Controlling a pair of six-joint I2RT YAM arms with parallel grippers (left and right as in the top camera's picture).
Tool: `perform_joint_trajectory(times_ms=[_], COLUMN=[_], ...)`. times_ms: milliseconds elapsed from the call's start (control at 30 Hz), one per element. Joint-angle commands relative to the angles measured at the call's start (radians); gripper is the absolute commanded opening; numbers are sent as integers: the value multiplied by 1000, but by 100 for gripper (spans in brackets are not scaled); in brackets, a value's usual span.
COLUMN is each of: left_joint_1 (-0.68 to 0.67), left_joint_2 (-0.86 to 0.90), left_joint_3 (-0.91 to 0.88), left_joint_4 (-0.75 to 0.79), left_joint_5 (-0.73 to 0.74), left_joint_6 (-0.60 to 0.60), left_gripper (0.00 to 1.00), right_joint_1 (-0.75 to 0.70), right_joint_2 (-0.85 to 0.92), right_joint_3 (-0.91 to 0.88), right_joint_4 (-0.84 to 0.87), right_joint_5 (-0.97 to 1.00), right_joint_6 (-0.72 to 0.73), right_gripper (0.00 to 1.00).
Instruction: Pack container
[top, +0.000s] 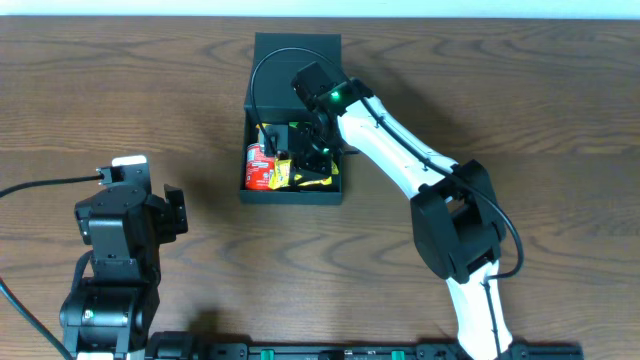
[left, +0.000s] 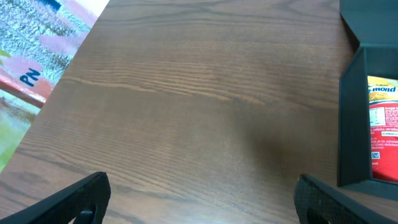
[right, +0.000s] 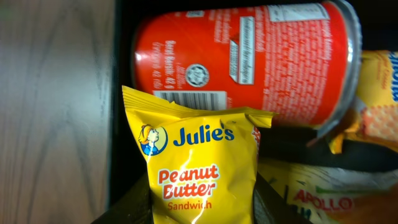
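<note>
The brown wood-grain table (top: 520, 100) bore the dark teal-green square card container (top: 290, 196) at its far middle, lid open. Inside lay a red cylindrical can (right: 249, 56). Beside it the right gripper (right: 202, 208), jaws half closed, pinched a yellow foil peanut-butter packet (right: 193, 162). The left gripper (left: 199, 199) gaped empty. Released there, the packet might perch on the can and block the lid.

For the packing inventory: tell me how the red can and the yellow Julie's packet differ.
The red can is a cylinder; the yellow Julie's packet is a flat crimped pouch. The can lies on its side; the packet is pinched between the right gripper's jaws. The can is larger than the packet. Both are in the container.
</note>
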Motion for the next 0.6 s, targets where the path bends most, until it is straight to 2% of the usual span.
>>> perform_joint_trajectory(times_ms=[0, 433, 567], left_joint_1=[3, 3, 3], left_joint_2=[-4, -4, -4], left_joint_3=[11, 11, 11], left_joint_4=[-1, -1, -1], left_joint_5=[3, 3, 3], left_joint_6=[6, 6, 7], left_gripper=[95, 96, 95], right_joint_1=[8, 8, 8], right_joint_2=[-19, -19, -19], right_joint_3=[-4, -84, -90], right_joint_4=[5, 71, 82], right_joint_5=[22, 32, 32], right_joint_6=[32, 69, 69], right_gripper=[11, 16, 20])
